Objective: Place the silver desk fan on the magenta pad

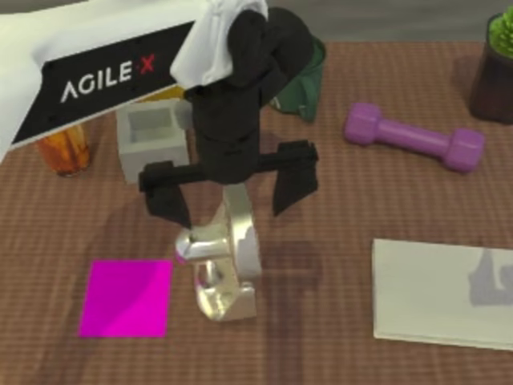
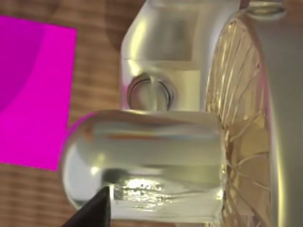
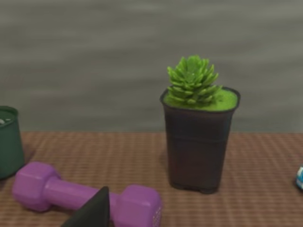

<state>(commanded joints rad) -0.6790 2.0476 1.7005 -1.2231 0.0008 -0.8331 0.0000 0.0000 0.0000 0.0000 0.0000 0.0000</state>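
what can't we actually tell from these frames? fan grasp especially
- Top view: left gripper hangs over the silver desk fan, fingers spread; contact can't be judged.
- Left wrist view: fan cut off by edges; only part of the magenta pad shows.
- Right gripper: only a dark tip in the right wrist view.

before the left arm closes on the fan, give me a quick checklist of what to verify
1. Left gripper open, fingers astride the silver desk fan: ok.
2. Fan on the table beside the magenta pad, not on it: ok.
3. Pad surface bare: ok.
4. Finger contact with the fan: cannot tell.
5. Grey hollow cube and purple dumbbell off the path to the pad: ok.
6. Right gripper away from the fan: ok, only its view of the potted succulent shows.
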